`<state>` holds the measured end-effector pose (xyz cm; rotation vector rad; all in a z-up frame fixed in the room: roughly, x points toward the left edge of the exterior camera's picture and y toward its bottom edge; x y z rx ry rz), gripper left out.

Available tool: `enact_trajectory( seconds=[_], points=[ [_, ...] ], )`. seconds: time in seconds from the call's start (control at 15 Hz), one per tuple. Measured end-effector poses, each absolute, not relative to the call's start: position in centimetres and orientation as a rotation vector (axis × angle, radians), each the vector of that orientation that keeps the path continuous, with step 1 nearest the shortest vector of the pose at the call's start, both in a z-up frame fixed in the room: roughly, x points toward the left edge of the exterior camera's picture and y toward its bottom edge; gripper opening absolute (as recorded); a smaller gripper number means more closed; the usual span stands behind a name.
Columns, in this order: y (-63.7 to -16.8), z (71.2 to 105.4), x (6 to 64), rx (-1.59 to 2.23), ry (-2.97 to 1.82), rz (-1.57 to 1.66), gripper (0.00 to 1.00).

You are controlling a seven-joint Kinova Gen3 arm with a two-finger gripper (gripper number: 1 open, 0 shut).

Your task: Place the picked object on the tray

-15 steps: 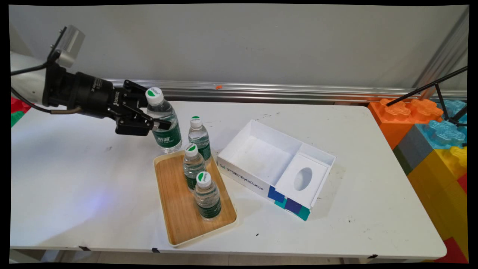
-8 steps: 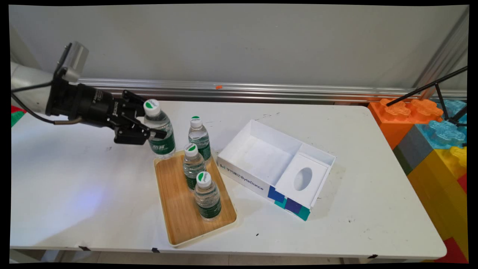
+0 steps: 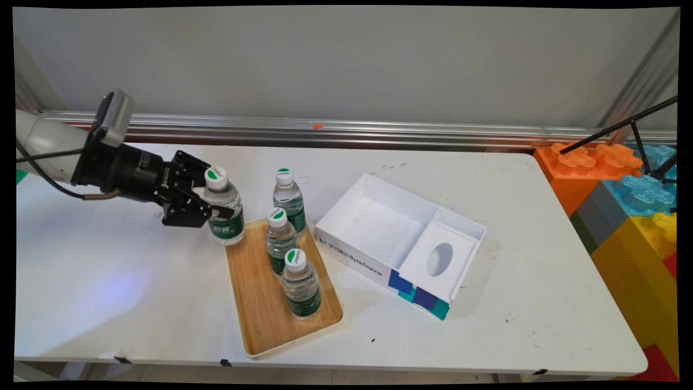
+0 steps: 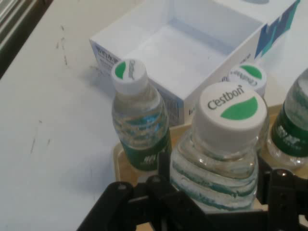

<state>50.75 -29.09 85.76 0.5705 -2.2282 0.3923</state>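
At the far left of the main view, the black gripper [image 3: 214, 203] reaches in nearly level, its two fingers clamped on the body of a water bottle [image 3: 223, 208] with a white and green cap and a green label. The bottle stands upright at the far left corner of the wooden tray [image 3: 260, 303], its base low over the tray's rim; whether it touches the rim cannot be told from this view.

The hand view shows what the main view cannot: the held bottle [image 4: 224, 149] seen from above and close, its cap lettered "Cestbon", with the gripper [image 4: 211, 202] and its black linkage closed against the bottle's sides. It also shows a slice of the tray's [image 4: 122, 166] pale rim below.

To the right, a second bottle [image 3: 289, 199] stands on the tray at its far right corner; in the hand view it [image 4: 138, 122] appears left of the held one. Two more bottles stand upright on the tray: a middle bottle [image 3: 280, 238] and a near bottle [image 3: 299, 283], close together along the tray's right side.

Further right lies an open white box [image 3: 400, 244] with a "ByteDance" side, blue and teal squares at one corner, and an insert with an oval hole. The hand view shows its [image 4: 187, 53] inside and outer sides. Coloured foam blocks [image 3: 622, 200] stand past the white table's [image 3: 541, 303] right end.
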Motion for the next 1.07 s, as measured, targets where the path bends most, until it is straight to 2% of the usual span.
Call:
enact_trajectory(
  seconds=[1.07],
  points=[
    [-30.9, 82.2, 52.0, 0.585, -2.258, 0.383, 0.00]
  ],
)
